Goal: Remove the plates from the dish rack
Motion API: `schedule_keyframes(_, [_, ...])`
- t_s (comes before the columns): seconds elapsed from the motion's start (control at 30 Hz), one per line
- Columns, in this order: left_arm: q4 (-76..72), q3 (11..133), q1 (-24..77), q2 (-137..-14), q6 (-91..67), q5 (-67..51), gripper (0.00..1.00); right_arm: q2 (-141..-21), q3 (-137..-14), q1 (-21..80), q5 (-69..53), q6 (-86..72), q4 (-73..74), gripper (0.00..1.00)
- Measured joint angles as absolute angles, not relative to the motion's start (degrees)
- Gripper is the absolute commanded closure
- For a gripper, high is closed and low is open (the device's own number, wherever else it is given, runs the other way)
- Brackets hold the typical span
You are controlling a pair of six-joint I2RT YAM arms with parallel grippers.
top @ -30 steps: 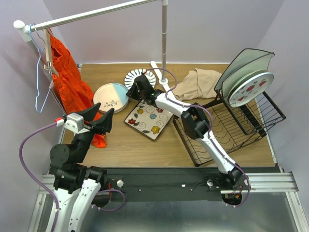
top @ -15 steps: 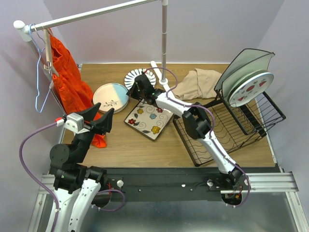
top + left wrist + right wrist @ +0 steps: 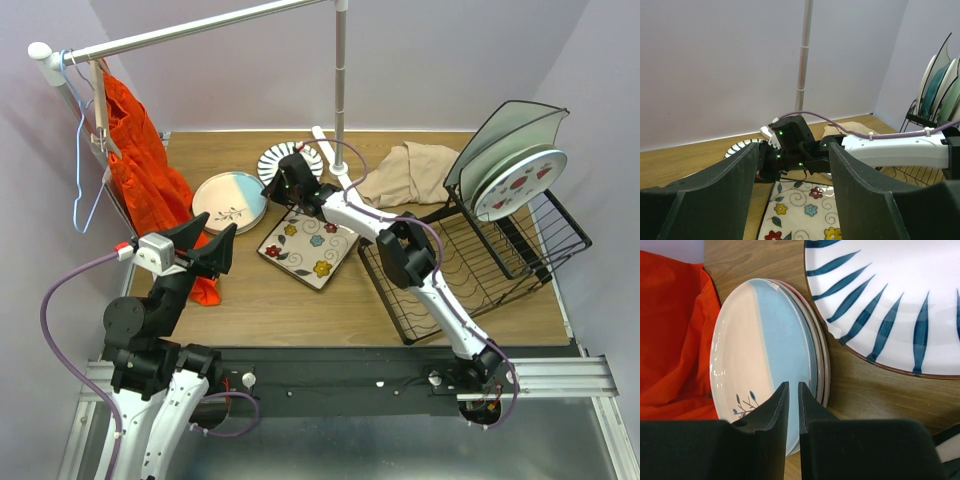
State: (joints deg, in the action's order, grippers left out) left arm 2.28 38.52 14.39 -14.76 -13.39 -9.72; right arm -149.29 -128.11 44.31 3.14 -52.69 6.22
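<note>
The black dish rack (image 3: pixel 470 265) stands at the right and holds a red-spotted plate (image 3: pixel 518 184) and a large pale plate (image 3: pixel 510 130) upright; they also show in the left wrist view (image 3: pixel 940 90). On the table lie a pink-and-blue plate (image 3: pixel 229 201), a white plate with dark stripes (image 3: pixel 272 160) and a square floral plate (image 3: pixel 308 247). My right gripper (image 3: pixel 283 183) hovers between the round plates, its jaws nearly together and empty over the pink-and-blue plate (image 3: pixel 755 345), beside the striped plate (image 3: pixel 890 300). My left gripper (image 3: pixel 222 248) is open and empty, raised at the left, facing the floral plate (image 3: pixel 805 215).
A white clothes rail (image 3: pixel 340 80) stands at the back, with an orange cloth (image 3: pixel 145 165) hanging at the left. A beige cloth (image 3: pixel 410 172) lies behind the rack. The right arm (image 3: pixel 370 220) stretches over the floral plate.
</note>
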Motion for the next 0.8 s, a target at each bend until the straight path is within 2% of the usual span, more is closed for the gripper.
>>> schedule_keyframes(0.6, [2.3,38.5,14.4,-14.8,-13.4,-9.7,0.33,-151.4,-131.2,44.6,2.4,-52.4,5.7,0.82])
schedule_keyframes(0.8, [2.3,38.5,14.4,-14.9,-13.4,-9.7,0.33,-149.1,-129.6,44.6,1.1,-50.0,6.3,0.78])
